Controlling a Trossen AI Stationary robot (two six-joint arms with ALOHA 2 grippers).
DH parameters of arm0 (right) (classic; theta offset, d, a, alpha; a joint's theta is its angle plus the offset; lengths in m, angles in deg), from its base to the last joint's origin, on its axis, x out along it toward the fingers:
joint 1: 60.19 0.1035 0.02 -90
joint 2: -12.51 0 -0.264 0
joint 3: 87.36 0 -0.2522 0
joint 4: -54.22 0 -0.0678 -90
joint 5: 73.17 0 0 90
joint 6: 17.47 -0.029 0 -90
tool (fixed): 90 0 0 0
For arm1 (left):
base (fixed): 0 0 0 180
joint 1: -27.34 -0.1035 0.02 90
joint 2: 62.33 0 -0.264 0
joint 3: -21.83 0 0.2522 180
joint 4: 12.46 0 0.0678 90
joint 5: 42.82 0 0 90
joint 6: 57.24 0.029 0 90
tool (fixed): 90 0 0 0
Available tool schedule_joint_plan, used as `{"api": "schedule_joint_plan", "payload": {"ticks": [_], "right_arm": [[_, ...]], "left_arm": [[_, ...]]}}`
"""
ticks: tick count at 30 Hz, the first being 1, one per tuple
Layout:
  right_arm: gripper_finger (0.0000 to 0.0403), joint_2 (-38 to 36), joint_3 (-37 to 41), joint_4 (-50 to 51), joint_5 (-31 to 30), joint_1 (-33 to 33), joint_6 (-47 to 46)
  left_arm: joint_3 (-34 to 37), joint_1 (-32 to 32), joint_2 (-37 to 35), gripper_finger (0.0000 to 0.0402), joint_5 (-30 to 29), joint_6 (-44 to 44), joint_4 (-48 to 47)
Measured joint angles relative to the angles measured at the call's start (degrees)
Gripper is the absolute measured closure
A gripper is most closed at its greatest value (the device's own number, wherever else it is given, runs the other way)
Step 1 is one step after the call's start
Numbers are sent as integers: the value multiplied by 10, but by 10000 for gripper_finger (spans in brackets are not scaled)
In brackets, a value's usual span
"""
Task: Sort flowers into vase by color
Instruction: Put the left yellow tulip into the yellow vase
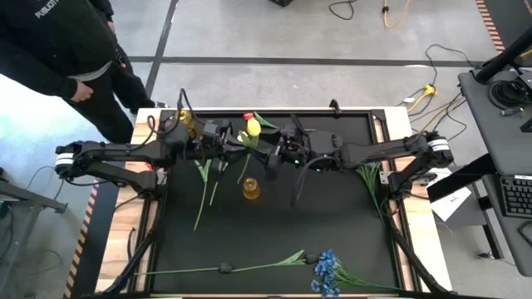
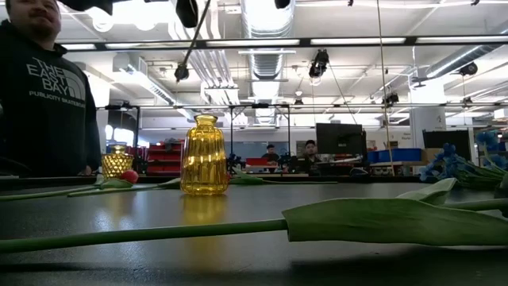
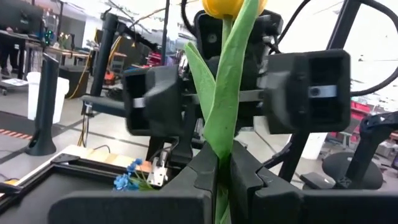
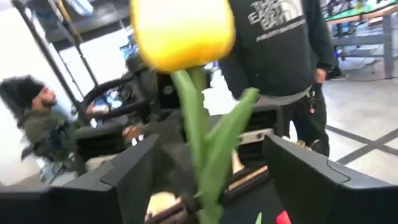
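My left gripper (image 3: pixel 225 165) is shut on a yellow tulip (image 3: pixel 227 37) above the middle of the table, the blossom (image 1: pixel 253 128) uppermost. My right gripper (image 4: pixel 214 168) faces it from the right, open, one finger on each side of the green stem (image 4: pixel 189 118) without touching it. A tall yellow vase (image 1: pixel 251 189) stands on its base on the black mat just nearer than the grippers. A red tulip (image 1: pixel 248 116) lies at the far edge. More green-stemmed flowers (image 1: pixel 204 187) lie flat on the mat, and blue blossoms (image 1: pixel 327 271) lie at the near edge. My left gripper pinches the yellow tulip's stem and a long leaf (image 3: pixel 221 149) together between its two fingers, some way below the blossom. The fingers come about level from the table's left, across the stem. The tulip stands upright in the hold, lifted clear of the table.
A small amber vase (image 1: pixel 188 121) stands at the far left corner. One long tulip stem with a leaf (image 1: pixel 241 267) lies along the near edge, and other stems (image 1: pixel 371 178) lie at the right. A person in dark clothes (image 1: pixel 66 50) stands beyond the table's far left.
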Motion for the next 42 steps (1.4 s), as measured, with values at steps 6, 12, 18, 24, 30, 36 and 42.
{"api": "schedule_joint_plan", "payload": {"ticks": [6,12,18,24,30,36,42], "right_arm": [[215,-1,0,-6,-3,-5,-5],[310,9,0,-7,-3,-9,-11],[384,18,0,-3,-3,-9,-10],[392,8,0,0,-4,-9,14],[393,-19,-2,26,-8,-2,70],[393,-27,8,37,-7,26,110],[393,-11,37,11,-8,35,124]], "left_arm": [[0,0,-5,401,-5,-2,2],[0,0,4,401,-7,-2,1],[0,0,1,396,-32,-8,-13],[0,0,-38,334,-34,-22,-110],[-1,0,-141,250,-61,-23,-313],[-1,0,-238,208,-141,-82,-525],[-1,1,-249,205,-201,-164,-663]]}}
